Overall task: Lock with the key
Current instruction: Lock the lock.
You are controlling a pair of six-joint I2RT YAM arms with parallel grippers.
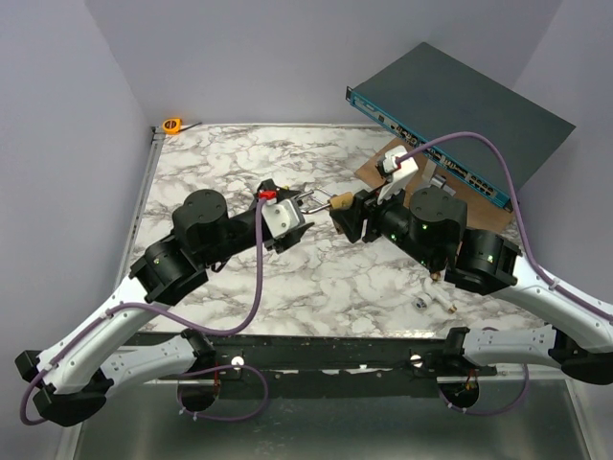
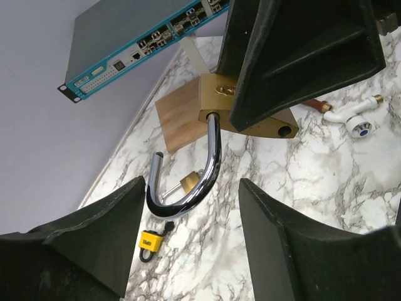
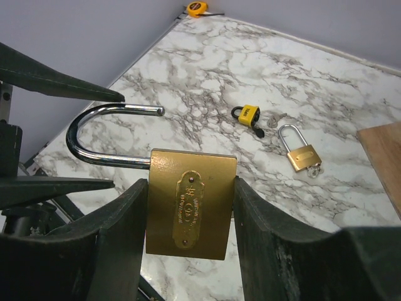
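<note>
Marbled surface [image 1: 239, 163] under lavender walls, with a blue network switch [image 1: 460, 105] propped at the far right corner; the brass padlock [image 3: 191, 204] is off the surface, held in the air to the near left of that switch, between the two arms; the right fingers [image 1: 343, 213] are clenched on its body, one on the end the shackle comes out of, one on the opposite end; the left fingers [image 1: 299, 220] are spread, standing either side of the steel shackle [image 2: 213, 150] on the side away from the switch, and whether a tip touches it I cannot tell; as I judge it, little is done: the shackle is out of the body, its free leg standing clear of its hole, and no key shows in the lock, the keyway being hidden; left to do are turning the shackle back, pressing it home and working the key; the long axis, body to bow, lies about level, the bow pointing away from the switch toward the left fingers
</note>
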